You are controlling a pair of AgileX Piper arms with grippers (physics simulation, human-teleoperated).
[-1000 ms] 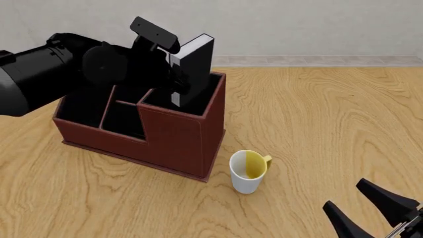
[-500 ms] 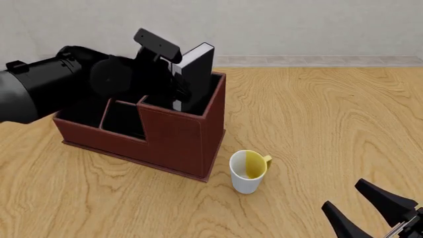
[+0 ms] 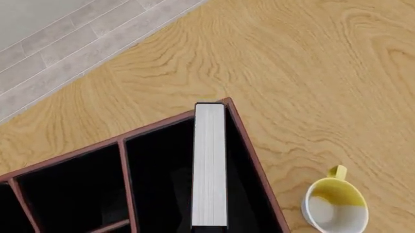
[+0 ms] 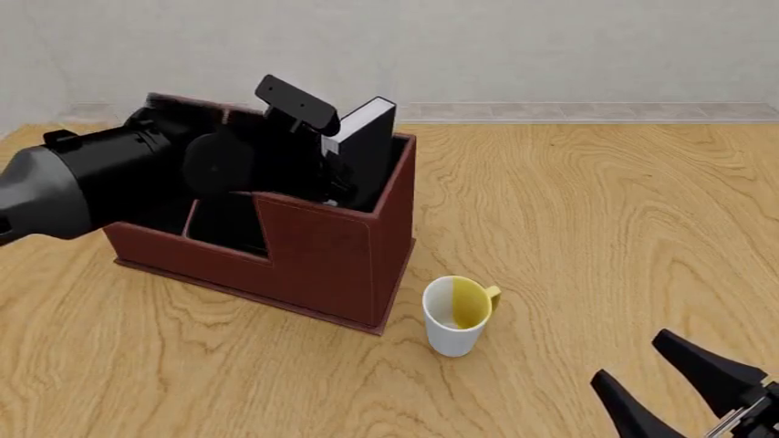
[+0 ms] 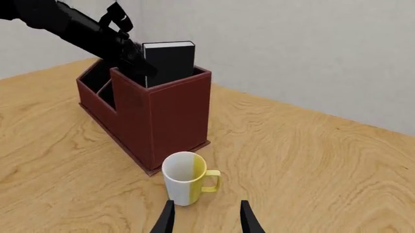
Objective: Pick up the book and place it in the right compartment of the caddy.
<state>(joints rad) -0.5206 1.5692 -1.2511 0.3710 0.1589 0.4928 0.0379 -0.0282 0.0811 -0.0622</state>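
Note:
The black book (image 4: 371,123) stands tilted in the right compartment (image 4: 383,169) of the red-brown caddy (image 4: 323,255), against its right wall, with its top above the rim. My left gripper (image 4: 331,178) reaches into that compartment beside the book and appears shut on it; its fingers are hidden. In the left wrist view the book's white page edge (image 3: 209,165) runs along the caddy's right wall (image 3: 254,162). In the right wrist view the book (image 5: 170,58) rises out of the caddy (image 5: 175,116). My right gripper (image 4: 681,388) is open and empty at the near right.
A white and yellow mug (image 4: 457,315) stands upright just in front of the caddy's right corner, also in the right wrist view (image 5: 184,179) and the left wrist view (image 3: 336,206). The caddy's other sections (image 4: 225,219) lie to the left.
The left arm has lowered with the book, which now sits deeper in the right compartment. The right gripper has not moved.

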